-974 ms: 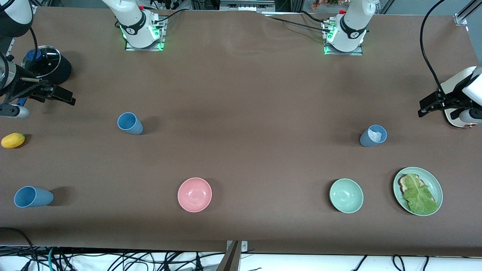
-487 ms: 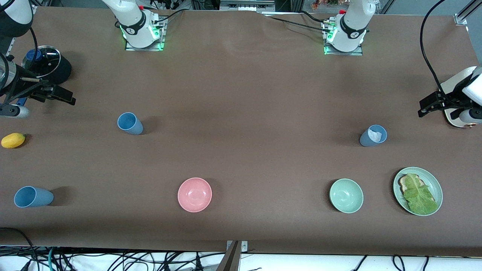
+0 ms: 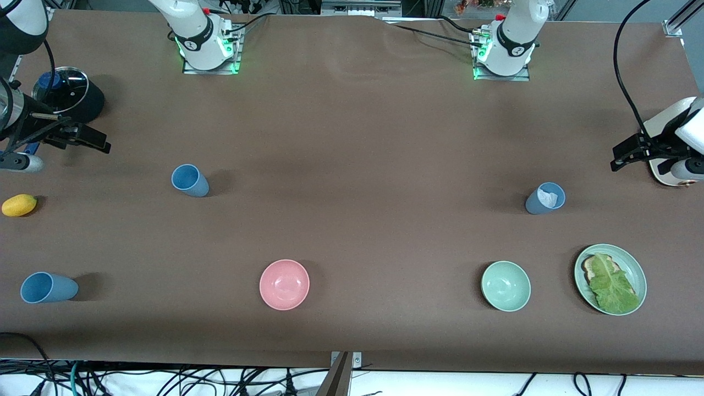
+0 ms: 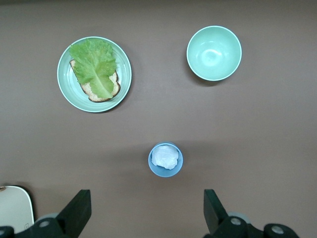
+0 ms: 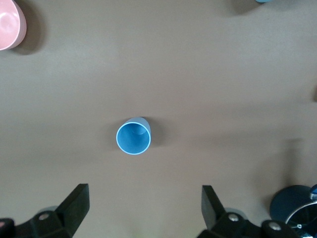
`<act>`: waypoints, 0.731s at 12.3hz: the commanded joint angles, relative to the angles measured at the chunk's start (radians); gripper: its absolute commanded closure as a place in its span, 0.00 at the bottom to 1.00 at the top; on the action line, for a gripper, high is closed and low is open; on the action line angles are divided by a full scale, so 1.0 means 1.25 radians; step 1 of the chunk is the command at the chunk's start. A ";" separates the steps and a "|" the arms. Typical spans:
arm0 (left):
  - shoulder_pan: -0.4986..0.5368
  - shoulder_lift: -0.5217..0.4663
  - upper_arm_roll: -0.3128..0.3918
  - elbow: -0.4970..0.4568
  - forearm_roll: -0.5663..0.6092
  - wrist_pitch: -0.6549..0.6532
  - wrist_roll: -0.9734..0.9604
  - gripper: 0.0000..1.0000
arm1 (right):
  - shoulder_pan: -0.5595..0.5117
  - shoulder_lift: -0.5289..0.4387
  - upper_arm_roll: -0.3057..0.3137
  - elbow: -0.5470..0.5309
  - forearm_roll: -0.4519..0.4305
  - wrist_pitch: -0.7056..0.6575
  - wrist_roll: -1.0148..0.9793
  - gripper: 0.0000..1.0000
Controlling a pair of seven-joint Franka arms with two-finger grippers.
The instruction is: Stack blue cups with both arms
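Note:
Three blue cups stand upright on the brown table. A bright one (image 3: 190,180) (image 5: 133,137) is toward the right arm's end. A second bright one (image 3: 48,287) stands nearer the front camera at that same end. A duller one (image 3: 545,198) (image 4: 165,159), with crumpled white paper inside, is toward the left arm's end. My right gripper (image 3: 96,141) (image 5: 143,206) hangs open and empty over the table, apart from the first bright cup. Over the table near the duller cup, my left gripper (image 3: 617,157) (image 4: 146,210) is open and holds nothing.
A pink bowl (image 3: 284,284), a green bowl (image 3: 506,286) and a green plate (image 3: 632,263) with bread and lettuce line the front. A yellow fruit (image 3: 19,204) and a lidded dark pot (image 3: 69,93) sit at the right arm's end. A white object (image 3: 663,170) lies under the left arm.

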 commanded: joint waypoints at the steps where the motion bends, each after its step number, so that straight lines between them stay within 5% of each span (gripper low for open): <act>1: 0.004 0.001 0.000 0.005 -0.010 0.004 0.022 0.00 | 0.000 0.004 0.003 0.013 -0.008 -0.015 -0.001 0.00; 9: 0.037 0.152 0.000 0.020 -0.024 -0.010 0.013 0.00 | 0.000 0.004 0.003 0.013 -0.008 -0.015 -0.001 0.00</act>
